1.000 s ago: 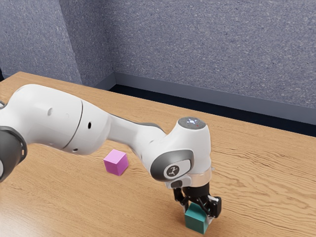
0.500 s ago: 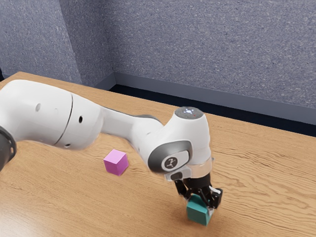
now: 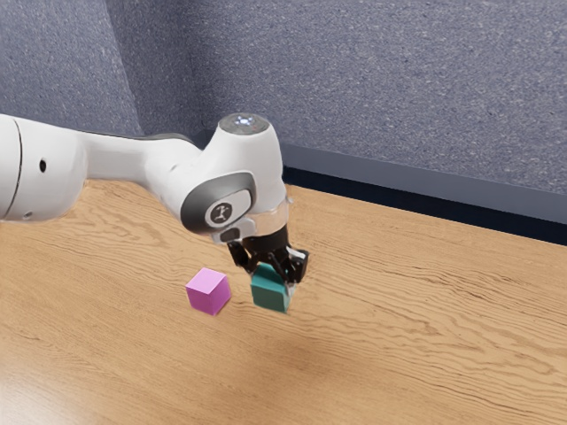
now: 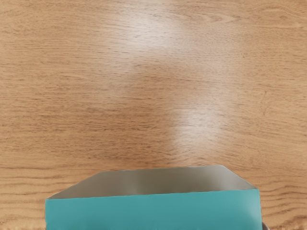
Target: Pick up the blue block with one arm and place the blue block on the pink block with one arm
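Between the black fingers of the white Franka arm's two-finger gripper (image 3: 272, 271), a small blue-green cube (image 3: 269, 294) hangs clear of the wood-grain table (image 3: 425, 336). The fingers pinch it from two sides near its top face. That hold leaves the cube's underside free, which the task needs, because that face has to land flat on another block. The hand points straight down, so the cube rides level rather than tipped.

Just beside the gripper, toward the arm's base, a small pink cube (image 3: 208, 291) sits on the table as the target. The two cubes look close in the exterior view, though the held one appears to be higher and not touching. From the wrist camera, the blue-green cube (image 4: 153, 208) sits right under the hand, with bare table (image 4: 144, 96) beyond it. This suggests the hand is not yet above the target.

The pick-up looks done and the stacking remains. The next move likely calls for centring the load over the pink cube before lowering, as an off-centre release could let it slide off. Grey textured walls (image 3: 399, 80) stand behind the table.
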Robot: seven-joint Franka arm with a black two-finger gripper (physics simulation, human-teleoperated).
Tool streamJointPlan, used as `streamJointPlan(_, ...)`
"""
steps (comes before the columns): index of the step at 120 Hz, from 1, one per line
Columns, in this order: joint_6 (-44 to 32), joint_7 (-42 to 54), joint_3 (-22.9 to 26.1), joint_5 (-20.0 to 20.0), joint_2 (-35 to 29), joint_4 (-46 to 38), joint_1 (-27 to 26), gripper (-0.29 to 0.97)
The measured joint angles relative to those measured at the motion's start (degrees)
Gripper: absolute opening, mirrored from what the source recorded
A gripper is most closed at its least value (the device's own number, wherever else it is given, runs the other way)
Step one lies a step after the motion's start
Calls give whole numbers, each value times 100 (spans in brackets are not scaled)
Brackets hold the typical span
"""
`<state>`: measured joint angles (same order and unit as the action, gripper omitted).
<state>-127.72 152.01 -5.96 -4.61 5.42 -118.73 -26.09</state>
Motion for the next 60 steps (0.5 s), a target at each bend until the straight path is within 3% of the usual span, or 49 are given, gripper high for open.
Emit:
streamJointPlan(40,-229,621,-1042,-230,-92,-212,-21,30)
streamJointPlan(60,-295,944,-1308,-224,-241,-463,23,29)
